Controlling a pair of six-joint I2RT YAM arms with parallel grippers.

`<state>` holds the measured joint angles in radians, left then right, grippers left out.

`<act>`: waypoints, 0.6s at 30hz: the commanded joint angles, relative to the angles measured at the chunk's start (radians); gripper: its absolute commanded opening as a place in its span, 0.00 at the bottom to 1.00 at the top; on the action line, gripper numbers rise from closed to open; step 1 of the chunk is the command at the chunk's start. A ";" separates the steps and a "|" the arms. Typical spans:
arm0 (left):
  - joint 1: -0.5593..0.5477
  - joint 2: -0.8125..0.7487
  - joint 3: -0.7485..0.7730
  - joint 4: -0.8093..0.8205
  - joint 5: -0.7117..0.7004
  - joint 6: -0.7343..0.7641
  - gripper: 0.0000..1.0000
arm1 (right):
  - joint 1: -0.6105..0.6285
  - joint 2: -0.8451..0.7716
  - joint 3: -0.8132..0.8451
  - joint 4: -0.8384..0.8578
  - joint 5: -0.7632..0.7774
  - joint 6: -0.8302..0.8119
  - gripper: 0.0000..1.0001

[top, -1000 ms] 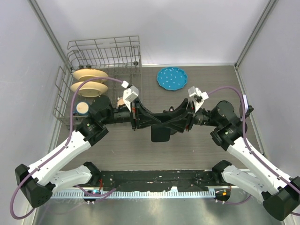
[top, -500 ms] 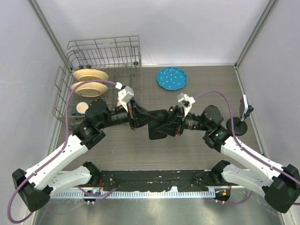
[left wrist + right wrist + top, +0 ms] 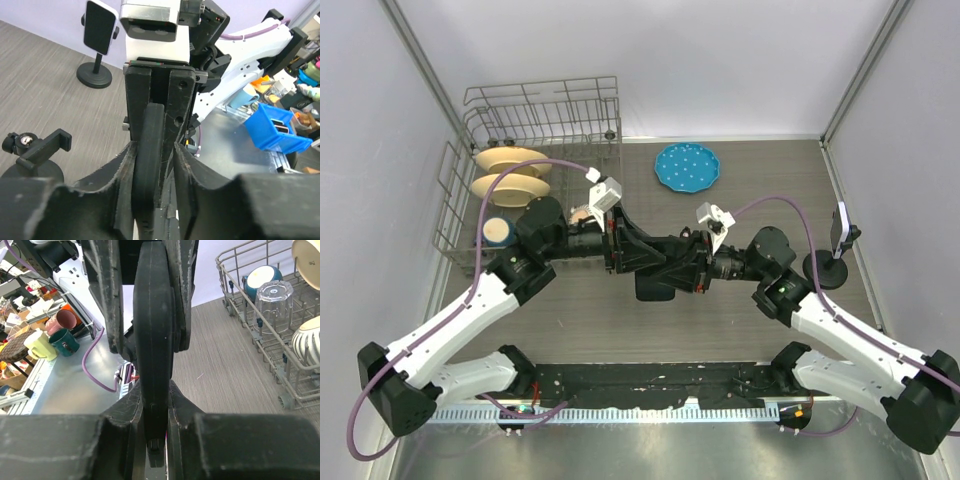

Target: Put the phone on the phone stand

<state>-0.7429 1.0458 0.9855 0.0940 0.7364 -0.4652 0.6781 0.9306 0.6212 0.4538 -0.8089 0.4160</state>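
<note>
A black phone [image 3: 654, 286] hangs edge-on between both grippers over the middle of the table. My right gripper [image 3: 672, 272] is shut on the phone [image 3: 154, 315], both fingers pressed to its faces. My left gripper [image 3: 660, 256] straddles the phone's other end [image 3: 148, 150]; its left finger touches the phone and a gap shows on the right, so it is open. An empty black clamp stand [image 3: 37, 150] stands on the table in the left wrist view; the arms hide it from above. A second stand with a white-rimmed dark phone [image 3: 840, 230] is at the right edge.
A wire dish rack [image 3: 582, 106] with plates, a bowl and a glass fills the back left, and shows in the right wrist view [image 3: 260, 340]. A blue plate [image 3: 687, 166] lies at the back centre. A blue bin [image 3: 275, 130] sits off the table.
My right arm has moved a little left, uncovering the stand at the right edge. The phone has shifted slightly left. My left wrist has moved a little right and back.
</note>
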 commanded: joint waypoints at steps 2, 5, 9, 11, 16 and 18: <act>-0.007 -0.007 0.041 0.043 0.109 -0.003 0.30 | 0.000 -0.041 0.025 0.031 0.048 -0.028 0.01; -0.007 -0.006 0.042 0.038 0.106 0.000 0.27 | 0.000 -0.036 0.035 0.011 0.045 -0.040 0.01; -0.007 -0.001 0.045 0.035 0.107 0.000 0.20 | 0.000 -0.030 0.048 -0.030 0.045 -0.069 0.01; -0.007 -0.001 0.048 0.035 0.112 0.003 0.11 | 0.000 -0.029 0.057 -0.049 0.045 -0.077 0.01; -0.007 -0.033 0.025 0.035 0.048 0.008 0.00 | 0.000 -0.022 0.077 -0.116 0.083 -0.101 0.08; -0.009 -0.061 0.016 0.014 -0.069 0.013 0.00 | 0.000 -0.026 0.083 -0.153 0.147 -0.109 0.37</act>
<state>-0.7399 1.0504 0.9863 0.0917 0.7685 -0.4389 0.6853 0.9092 0.6468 0.3641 -0.8150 0.3515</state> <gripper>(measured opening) 0.190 0.237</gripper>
